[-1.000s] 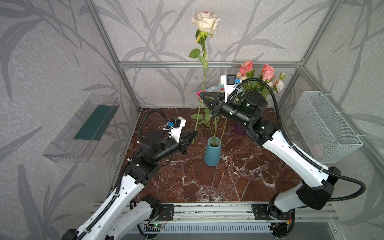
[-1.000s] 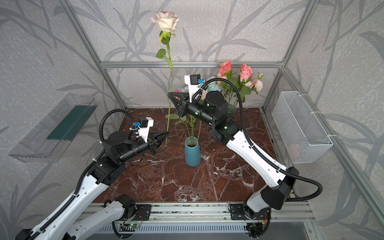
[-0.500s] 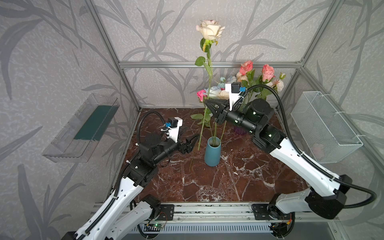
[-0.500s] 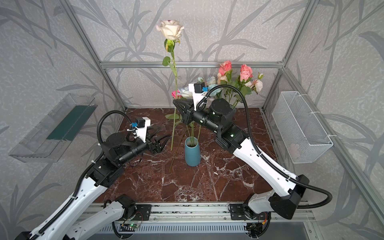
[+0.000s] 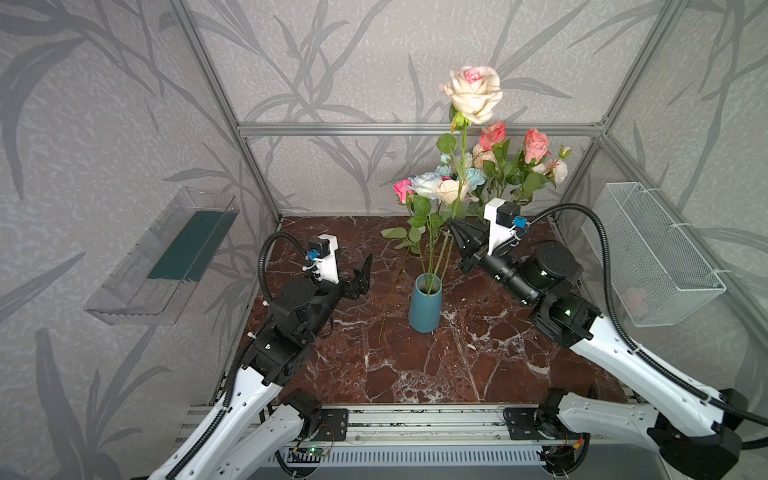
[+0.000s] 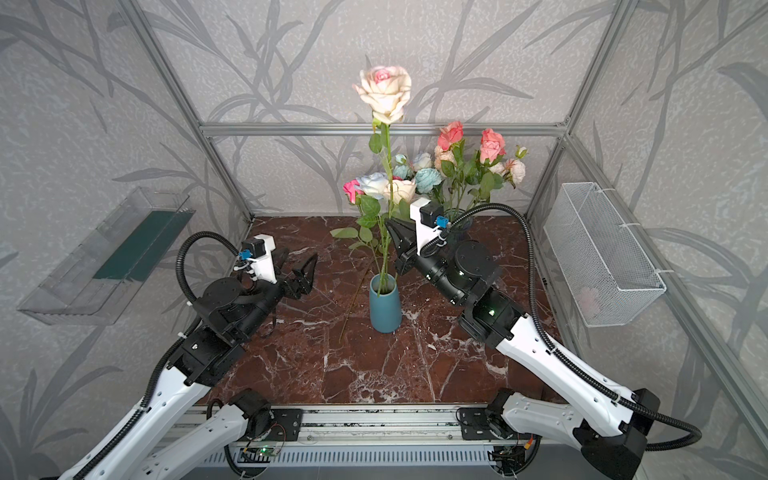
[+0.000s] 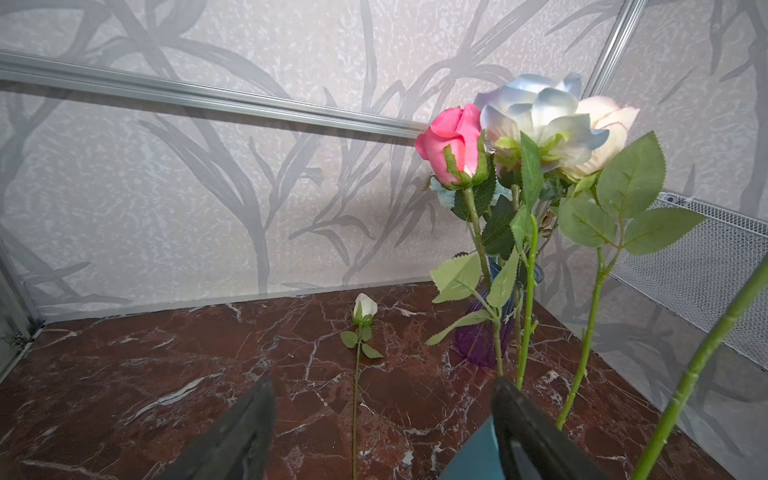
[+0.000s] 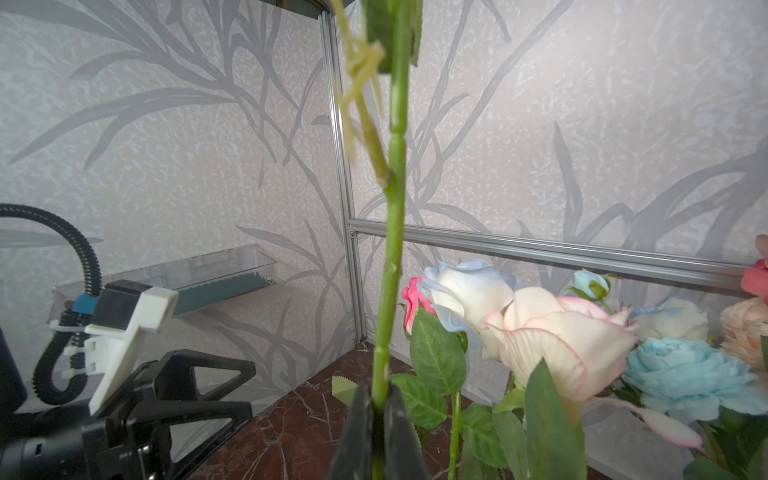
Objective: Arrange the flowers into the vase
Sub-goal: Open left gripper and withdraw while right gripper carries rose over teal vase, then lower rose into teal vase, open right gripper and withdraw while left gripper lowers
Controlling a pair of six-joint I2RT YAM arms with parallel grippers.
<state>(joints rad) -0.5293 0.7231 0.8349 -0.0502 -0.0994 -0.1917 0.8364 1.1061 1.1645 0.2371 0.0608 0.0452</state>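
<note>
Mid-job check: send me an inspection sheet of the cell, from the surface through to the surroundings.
Surface: marble top, no spills seen.
Job's things: teal vase upright, holding three roses; tall rose, cream, held above it; white bud lying flat on the marble; more flowers in a purple vase at the back.
Clutter: nothing seen.
Grippers: left claw open and empty, beside the teal vase; right claw shut on the tall rose's stem.
Cables: black conduits loop on each arm, no snag seen.
Surroundings: clear tray on the left wall; wire basket on the right wall.
</note>
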